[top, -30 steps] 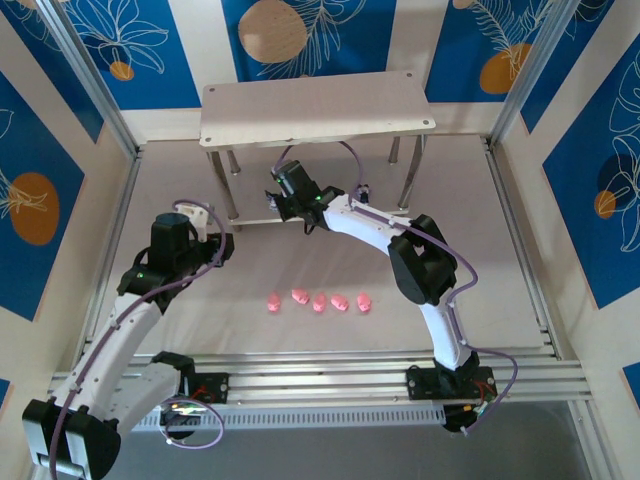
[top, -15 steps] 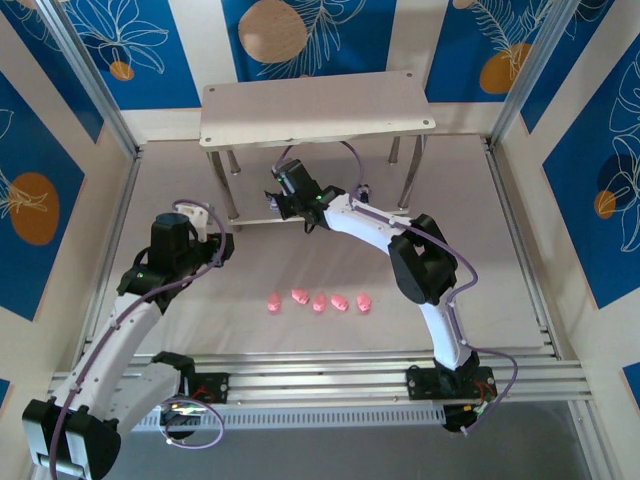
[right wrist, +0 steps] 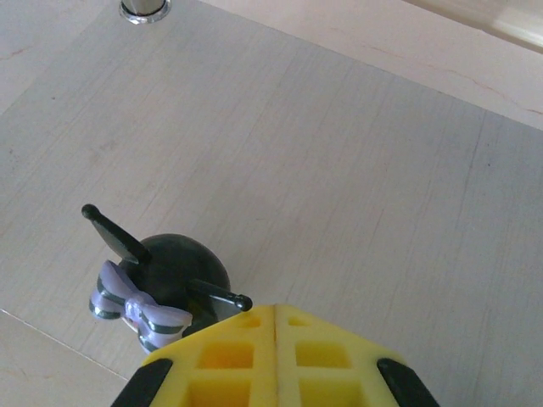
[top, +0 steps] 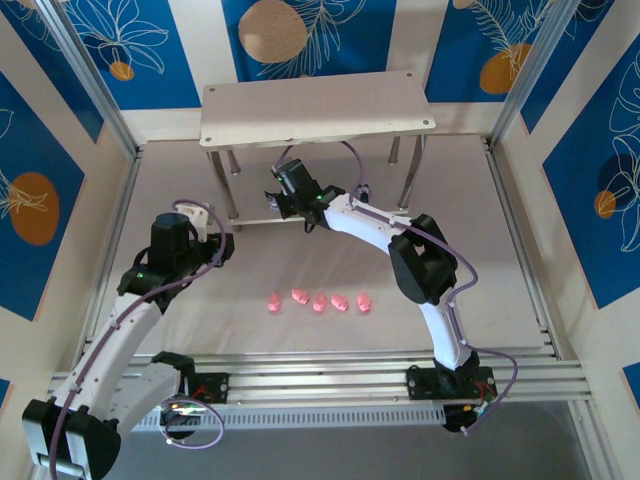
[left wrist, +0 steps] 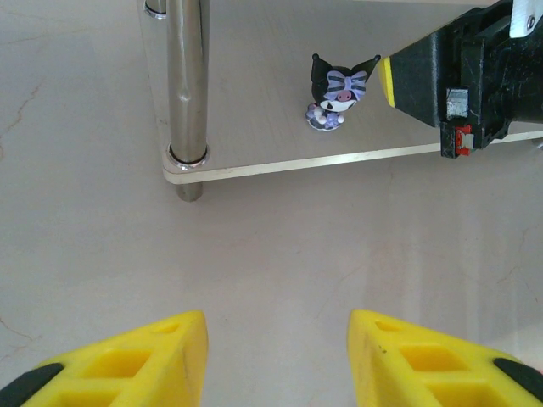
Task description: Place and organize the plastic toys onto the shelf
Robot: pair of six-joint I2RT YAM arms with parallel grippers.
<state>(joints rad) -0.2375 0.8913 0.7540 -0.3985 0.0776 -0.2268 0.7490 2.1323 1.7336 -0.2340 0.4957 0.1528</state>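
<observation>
One dark purple-black plastic toy [left wrist: 338, 95] with a striped bow stands upright on the lower board [left wrist: 271, 136] of the shelf [top: 318, 108], near its front left leg [left wrist: 187, 80]. My right gripper [right wrist: 276, 312] is shut and empty, its yellow tip right beside the same dark toy [right wrist: 166, 287], at its ear. The right gripper's fingers [left wrist: 416, 78] show just right of the toy in the left wrist view. My left gripper [left wrist: 277, 339] hovers open and empty over bare table in front of the shelf. Several pink toys [top: 319, 301] lie in a row on the table.
The shelf's silver legs [top: 410, 170] stand on the table at the back. The right arm [top: 420, 262] reaches over the table behind the pink row. A metal rail [top: 330, 375] runs along the near edge, and patterned walls close in the sides.
</observation>
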